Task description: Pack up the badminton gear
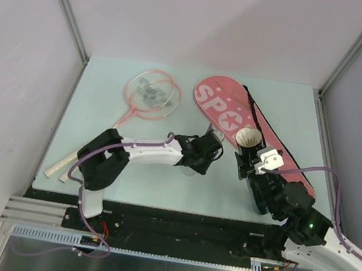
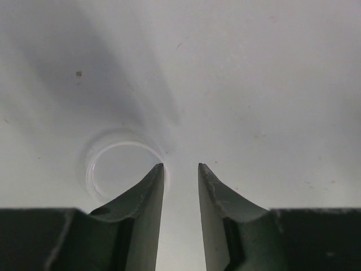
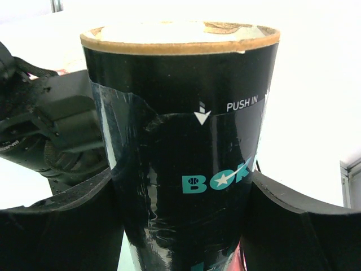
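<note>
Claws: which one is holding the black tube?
The right claw, clamped around the black tube; the left claw stands open over the table, gripping nothing.

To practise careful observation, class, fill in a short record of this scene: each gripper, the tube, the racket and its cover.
left gripper: jaws apart, nothing between them, low over the table
clear ring: flat on the table, at the left gripper's fingertip
right gripper: closed on the black tube
black tube: upright, top open, marked "PUSH IN"
racket: lying far left, pink frame
racket cover: pink, lying far right, behind the tube
</note>
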Tool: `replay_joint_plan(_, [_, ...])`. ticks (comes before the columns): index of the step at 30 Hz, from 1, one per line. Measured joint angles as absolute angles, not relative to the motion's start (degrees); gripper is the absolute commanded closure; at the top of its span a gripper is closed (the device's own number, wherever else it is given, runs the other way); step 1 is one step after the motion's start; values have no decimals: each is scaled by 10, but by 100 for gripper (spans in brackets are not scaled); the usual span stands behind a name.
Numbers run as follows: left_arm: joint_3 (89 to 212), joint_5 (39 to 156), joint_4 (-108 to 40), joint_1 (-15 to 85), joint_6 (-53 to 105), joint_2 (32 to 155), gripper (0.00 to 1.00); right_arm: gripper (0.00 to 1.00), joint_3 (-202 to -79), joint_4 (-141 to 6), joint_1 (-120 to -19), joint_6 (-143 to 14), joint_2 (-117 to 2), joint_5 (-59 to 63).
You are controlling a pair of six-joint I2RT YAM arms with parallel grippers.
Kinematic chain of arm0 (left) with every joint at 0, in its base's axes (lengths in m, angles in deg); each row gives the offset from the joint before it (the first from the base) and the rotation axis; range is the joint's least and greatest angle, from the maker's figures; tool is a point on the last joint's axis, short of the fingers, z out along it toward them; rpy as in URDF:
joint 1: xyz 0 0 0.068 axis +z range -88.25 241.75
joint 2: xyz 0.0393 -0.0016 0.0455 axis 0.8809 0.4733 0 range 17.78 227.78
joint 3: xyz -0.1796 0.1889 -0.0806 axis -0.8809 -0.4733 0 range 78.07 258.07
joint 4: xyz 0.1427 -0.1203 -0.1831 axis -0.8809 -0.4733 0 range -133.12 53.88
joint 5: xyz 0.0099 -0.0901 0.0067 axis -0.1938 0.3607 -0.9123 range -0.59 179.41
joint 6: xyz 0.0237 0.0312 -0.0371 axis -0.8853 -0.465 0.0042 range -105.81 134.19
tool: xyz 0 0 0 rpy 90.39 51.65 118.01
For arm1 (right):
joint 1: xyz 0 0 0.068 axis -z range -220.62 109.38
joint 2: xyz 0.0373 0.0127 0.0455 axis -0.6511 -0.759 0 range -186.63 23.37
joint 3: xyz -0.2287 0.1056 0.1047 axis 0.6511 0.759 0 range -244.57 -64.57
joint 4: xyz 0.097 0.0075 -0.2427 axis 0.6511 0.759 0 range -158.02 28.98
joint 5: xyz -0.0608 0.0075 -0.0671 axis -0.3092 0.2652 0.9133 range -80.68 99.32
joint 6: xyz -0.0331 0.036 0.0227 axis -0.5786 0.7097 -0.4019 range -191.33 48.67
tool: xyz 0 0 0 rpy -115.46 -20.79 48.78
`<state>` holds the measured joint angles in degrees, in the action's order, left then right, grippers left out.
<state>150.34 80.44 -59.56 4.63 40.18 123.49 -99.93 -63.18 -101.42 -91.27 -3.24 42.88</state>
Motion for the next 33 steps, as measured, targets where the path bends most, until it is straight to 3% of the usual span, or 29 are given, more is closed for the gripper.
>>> replay_joint_plan(14, [1515,779,-650,41,413,1282,69,100,-988,-634,-1014,-914,-34,407])
replay_joint_plan(19, [1529,784,-655,41,413,1292,84,100,-987,-635,-1014,-914,-34,402])
replay_joint_plan(21, [1531,791,-656,43,412,1293,100,100,-987,-635,-1014,-914,-34,400])
replay_joint_plan(26, [1528,790,-659,48,411,1287,100,100,-987,-637,-1014,-918,-41,392])
replay_joint_plan(29, [1495,788,-663,58,405,1227,100,100,-988,-647,-1012,-931,-68,373])
replay_joint_plan(33, [1459,797,-674,92,364,1035,100,100,-988,-669,-1011,-953,-131,323])
